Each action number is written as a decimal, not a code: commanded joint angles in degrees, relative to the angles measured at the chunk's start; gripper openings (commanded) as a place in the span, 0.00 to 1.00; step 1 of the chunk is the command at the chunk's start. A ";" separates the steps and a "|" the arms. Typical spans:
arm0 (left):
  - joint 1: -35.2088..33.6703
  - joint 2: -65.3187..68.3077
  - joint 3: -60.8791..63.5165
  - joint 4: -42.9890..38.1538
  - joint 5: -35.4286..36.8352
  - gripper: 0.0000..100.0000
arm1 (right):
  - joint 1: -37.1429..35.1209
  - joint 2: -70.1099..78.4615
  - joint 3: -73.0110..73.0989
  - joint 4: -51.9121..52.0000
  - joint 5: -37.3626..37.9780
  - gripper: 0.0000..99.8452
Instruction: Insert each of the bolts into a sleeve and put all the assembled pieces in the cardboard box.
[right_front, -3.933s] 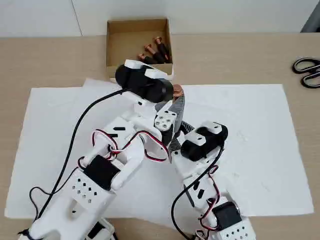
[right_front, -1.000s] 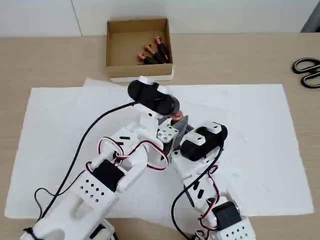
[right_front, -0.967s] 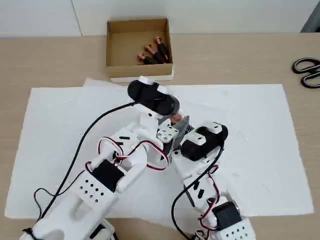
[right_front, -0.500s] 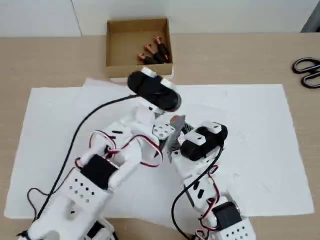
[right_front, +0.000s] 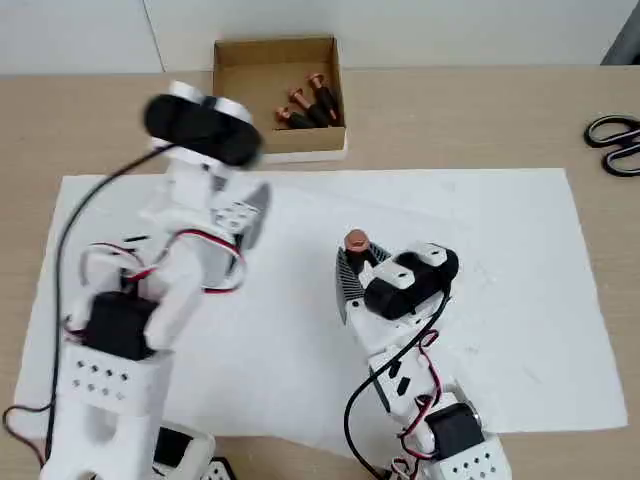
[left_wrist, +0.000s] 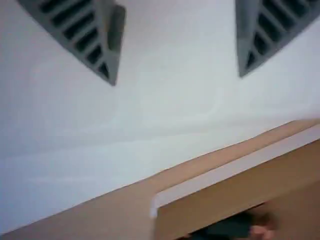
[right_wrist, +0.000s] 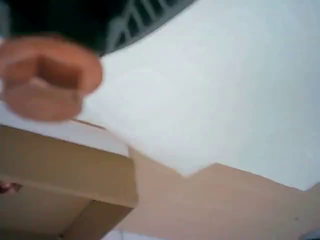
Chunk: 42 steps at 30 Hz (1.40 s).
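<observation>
My right gripper (right_front: 354, 264) is shut on an assembled piece, a dark sleeve with a copper bolt head (right_front: 356, 240) sticking up, held above the middle of the white paper. Up close the copper head (right_wrist: 47, 75) sits beside a grey finger (right_wrist: 145, 15). My left gripper (right_front: 251, 216) hangs open over the paper's left part, just short of the cardboard box (right_front: 250, 95); its fingers (left_wrist: 95, 35) stand wide apart with nothing between them. Three assembled pieces (right_front: 308, 103) lie in the box's right half. One of these pieces (left_wrist: 250, 232) peeks over the box wall (left_wrist: 225, 200).
A large white paper sheet (right_front: 500, 260) covers the wooden table. Black-handled scissors (right_front: 615, 138) lie at the far right edge. The box corner (right_wrist: 60, 180) is close ahead of the right gripper.
The left arm has let go of the piece at the centre and swung away to the left with its gripper open. The right gripper stays put, still holding the piece.
</observation>
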 joint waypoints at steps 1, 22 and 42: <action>-6.95 0.09 -6.73 7.38 -1.67 0.15 | 2.86 -0.92 -2.20 4.62 -0.44 0.00; -17.14 -0.53 -10.86 31.03 -1.14 0.15 | 5.49 62.99 -91.96 17.45 11.08 0.00; -17.14 -0.53 -10.68 32.97 -1.14 0.15 | 7.08 130.33 -130.55 -9.36 11.34 0.00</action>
